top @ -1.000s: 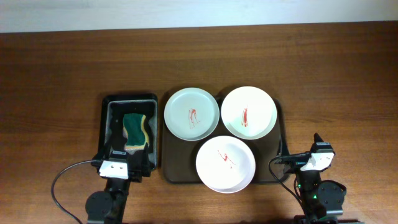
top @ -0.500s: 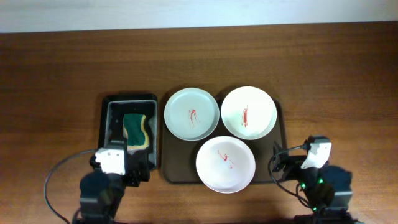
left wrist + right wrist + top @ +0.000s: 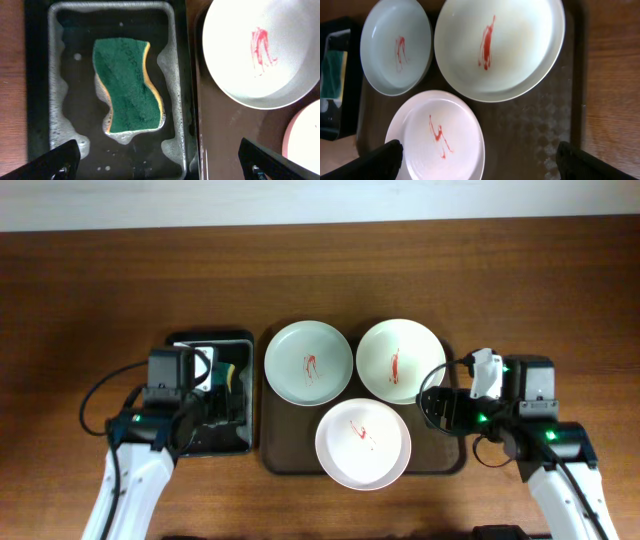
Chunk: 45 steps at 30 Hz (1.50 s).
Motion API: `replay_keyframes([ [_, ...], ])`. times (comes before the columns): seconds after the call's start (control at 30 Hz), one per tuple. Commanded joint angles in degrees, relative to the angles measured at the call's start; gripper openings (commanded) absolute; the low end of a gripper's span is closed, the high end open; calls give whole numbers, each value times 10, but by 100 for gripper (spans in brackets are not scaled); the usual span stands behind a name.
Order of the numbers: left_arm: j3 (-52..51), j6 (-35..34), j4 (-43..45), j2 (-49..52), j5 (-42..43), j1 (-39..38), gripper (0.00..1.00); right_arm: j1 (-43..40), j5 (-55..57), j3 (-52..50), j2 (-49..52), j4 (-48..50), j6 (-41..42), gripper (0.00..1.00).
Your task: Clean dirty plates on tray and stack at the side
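Three plates lie in the dark brown tray (image 3: 285, 442). A pale greenish plate (image 3: 308, 362) is at the back left, a white plate (image 3: 400, 360) at the back right and a white plate (image 3: 363, 444) in front. Each has a red smear at its centre. My left gripper (image 3: 218, 412) is open and empty above the black sponge container (image 3: 172, 350); the left wrist view (image 3: 160, 167) shows it apart from the sponge. My right gripper (image 3: 438, 408) is open and empty above the tray's right side, and its wrist view (image 3: 480, 165) shows it beside the front plate (image 3: 437, 135).
A green and yellow sponge (image 3: 127, 85) lies in soapy water in the container (image 3: 37, 75), left of the tray (image 3: 220, 130). Bare wooden table (image 3: 540, 290) surrounds the tray on the right and at the back.
Both arms have turned and shifted a little: the left one over the sponge container, the right one over the tray's right side. The plates have not moved.
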Motion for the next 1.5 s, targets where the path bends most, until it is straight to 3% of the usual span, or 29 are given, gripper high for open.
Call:
replay_keyframes([
  [0.0,10,-69,25,82,-54,2,99,-3,-19,10,33,-1,4,99],
  [0.13,10,-72,61,185,-80,1,93,-3,-19,10,59,-6,4,100],
  [0.17,10,-71,76,209,-80,1,84,-3,-19,10,59,-7,4,99],
  [0.2,10,-83,89,231,-79,1,67,-3,-18,10,59,-7,4,96],
  [0.4,10,-86,97,279,-73,1,0,-3,-18,10,59,-13,5,94],
  [0.53,68,-86,2,236,-73,1,0,-3,-18,10,65,-44,4,93],
  [0.6,88,-86,-41,212,-60,1,0,-3,-18,10,90,-59,4,87],
  [0.77,62,-86,-57,213,16,1,0,-2,-21,10,207,-60,4,58],
  [0.93,62,-86,-58,213,18,1,0,63,-40,10,304,-32,-4,50],
  [1.0,62,-86,-59,213,18,1,0,91,-37,10,322,-12,25,27],
  [1.13,62,-86,-58,212,18,1,0,114,-38,10,328,7,35,4],
  [1.47,82,-86,-52,157,-5,1,0,136,-38,10,328,45,63,4],
])
